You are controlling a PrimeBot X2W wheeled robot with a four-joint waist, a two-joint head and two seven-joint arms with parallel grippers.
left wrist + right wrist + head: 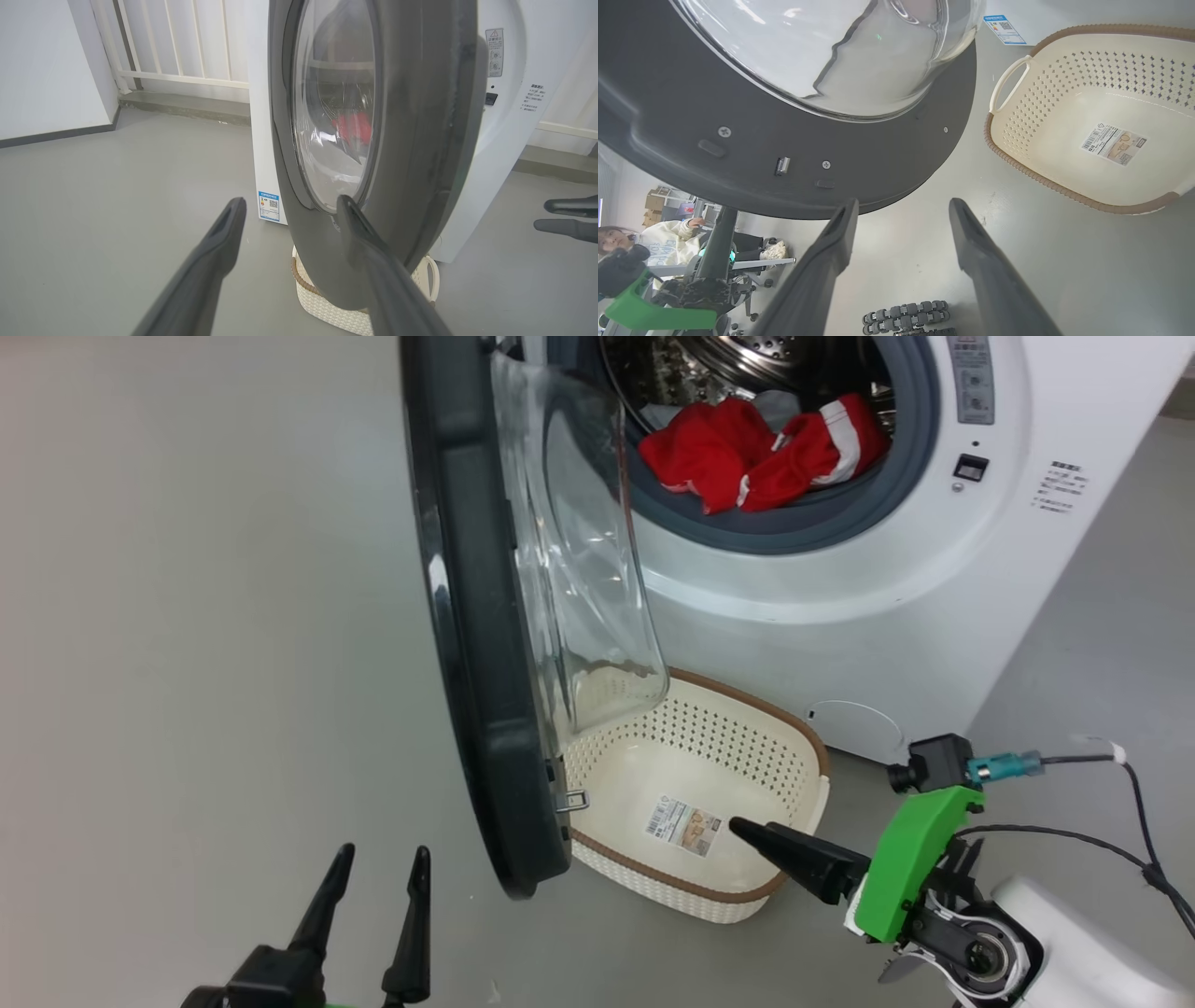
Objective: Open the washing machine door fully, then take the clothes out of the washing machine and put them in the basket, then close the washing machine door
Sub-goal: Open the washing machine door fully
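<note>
Black and long-fingered, the left gripper (385, 849) hangs low at the near left over the grey floor, its jaws apart and holding nothing. It sits on the outer side of the washing machine door.

Next comes that large round door with the glossy black rim (476, 616), standing edge-on and roughly square to the machine's front. Its bulging clear glass bowl (588, 551) reaches out over the left part of the small cream perforated plastic basket with the brown woven-look rim (709, 737), which sits bare on the floor just below.

Further right, the bright red clothes with white stripes (719, 453) lie heaped at the lip of the steel drum of the big white front-loading washing machine (840, 616).

At the right, the right gripper (904, 204) is spread wide and empty. It points toward the door's inner face, beside the basket.

The door looks wide open, so taking out the clothes seems to be the step in hand. That would go best with the right gripper. The left gripper should keep clear of the door.
</note>
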